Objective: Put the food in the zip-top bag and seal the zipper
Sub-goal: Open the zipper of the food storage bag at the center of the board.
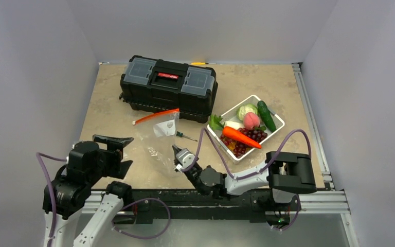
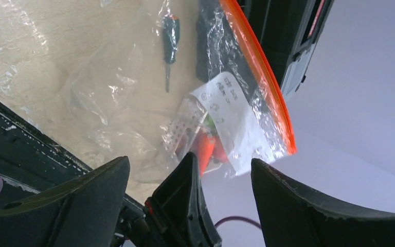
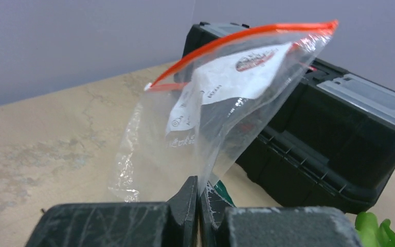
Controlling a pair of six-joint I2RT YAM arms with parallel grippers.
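Note:
The clear zip-top bag (image 1: pixel 159 133) lies in front of the toolbox, with its orange-red zipper (image 1: pixel 156 116) at the far end. My right gripper (image 1: pixel 178 154) is shut on the bag's right side edge. In the right wrist view the bag (image 3: pixel 221 113) rises from the jaws with the zipper (image 3: pixel 236 38) on top. I see no food in it. My left gripper (image 1: pixel 114 150) is open and empty, left of the bag (image 2: pixel 226 108). The carrot (image 1: pixel 241 137), cucumber (image 1: pixel 266 115), grapes (image 1: pixel 252 136), cabbage (image 1: pixel 246 110) and peach (image 1: pixel 251 120) lie in the white basket (image 1: pixel 279 123).
A black toolbox (image 1: pixel 169 87) stands behind the bag. A green-handled screwdriver (image 1: pixel 185 135) lies between the bag and the basket, and also shows in the left wrist view (image 2: pixel 169 43). Rails run along the table's right edge (image 1: pixel 308 118).

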